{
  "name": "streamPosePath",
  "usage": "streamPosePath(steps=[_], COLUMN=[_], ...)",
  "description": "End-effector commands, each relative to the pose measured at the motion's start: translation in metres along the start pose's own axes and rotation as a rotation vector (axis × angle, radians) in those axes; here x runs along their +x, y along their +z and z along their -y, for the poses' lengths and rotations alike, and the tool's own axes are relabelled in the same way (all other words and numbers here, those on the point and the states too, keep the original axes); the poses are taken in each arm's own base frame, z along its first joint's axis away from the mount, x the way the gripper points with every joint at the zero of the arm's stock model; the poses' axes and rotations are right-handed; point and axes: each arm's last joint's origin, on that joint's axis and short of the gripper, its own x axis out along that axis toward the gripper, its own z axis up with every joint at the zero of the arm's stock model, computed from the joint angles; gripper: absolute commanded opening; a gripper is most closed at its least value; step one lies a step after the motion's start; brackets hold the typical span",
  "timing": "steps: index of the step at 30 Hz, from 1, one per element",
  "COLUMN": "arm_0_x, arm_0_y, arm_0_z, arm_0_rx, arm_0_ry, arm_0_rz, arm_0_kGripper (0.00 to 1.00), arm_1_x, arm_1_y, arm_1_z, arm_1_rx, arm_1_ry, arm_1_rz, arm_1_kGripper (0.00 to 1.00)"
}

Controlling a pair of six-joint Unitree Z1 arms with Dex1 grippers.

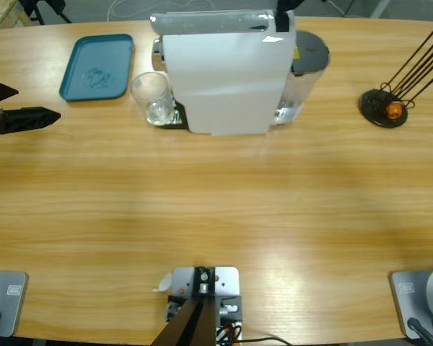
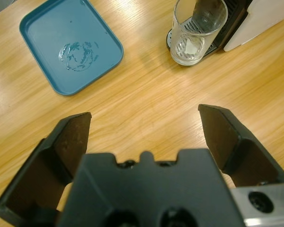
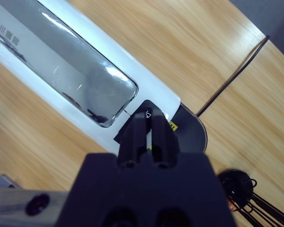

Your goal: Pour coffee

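Note:
A white coffee machine stands at the table's far middle, and its silver top lid shows at the upper left of the right wrist view. A clear glass cup stands upright on the machine's drip tray at its left end; it also shows in the left wrist view. The coffee is out of view; the cup's bottom looks clear. My left gripper hovers open at the table's left edge, well apart from the cup, its jaws empty. My right gripper is shut, its tips at the machine's top near the lid's rear end.
A teal tray with water drops lies left of the cup, also seen from the left wrist. A black wire capsule stand holding an orange capsule sits at far right. The machine's grey-lidded water tank is on its right.

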Motion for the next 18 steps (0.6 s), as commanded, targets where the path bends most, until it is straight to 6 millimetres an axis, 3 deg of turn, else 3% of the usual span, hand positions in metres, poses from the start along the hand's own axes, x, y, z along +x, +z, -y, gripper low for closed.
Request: streamPosePath(steps=[1, 11, 15, 16, 17, 18], arm_0_x=[0.003, 0.003, 0.002, 0.002, 0.002, 0.002], arm_0_y=[-0.011, -0.011, -0.011, -0.011, -0.011, -0.011], arm_0_z=[0.003, 0.003, 0.003, 0.003, 0.003, 0.003], arm_0_rx=[-0.003, -0.003, -0.003, -0.003, -0.003, -0.003], arm_0_ry=[-0.014, -0.014, -0.016, -0.016, -0.016, -0.016], arm_0_rz=[-0.020, -0.022, -0.020, -0.020, -0.020, -0.020], arm_0_kGripper=[1.000, 1.000, 1.000, 1.000, 1.000, 1.000], arm_1_x=[0.032, 0.031, 0.006, 0.000, -0.005, -0.009], arm_1_y=[-0.006, -0.016, -0.004, 0.000, 0.004, 0.007], arm_1_z=[0.007, 0.006, 0.007, 0.007, 0.008, 0.009], arm_1_rx=[0.025, 0.026, 0.013, 0.011, 0.009, 0.005], arm_1_ry=[-0.001, -0.006, -0.013, -0.015, -0.018, -0.019], arm_1_rz=[-0.089, -0.113, -0.029, -0.011, -0.007, -0.003], arm_1_kGripper=[0.000, 0.000, 0.000, 0.071, 0.324, 0.515])
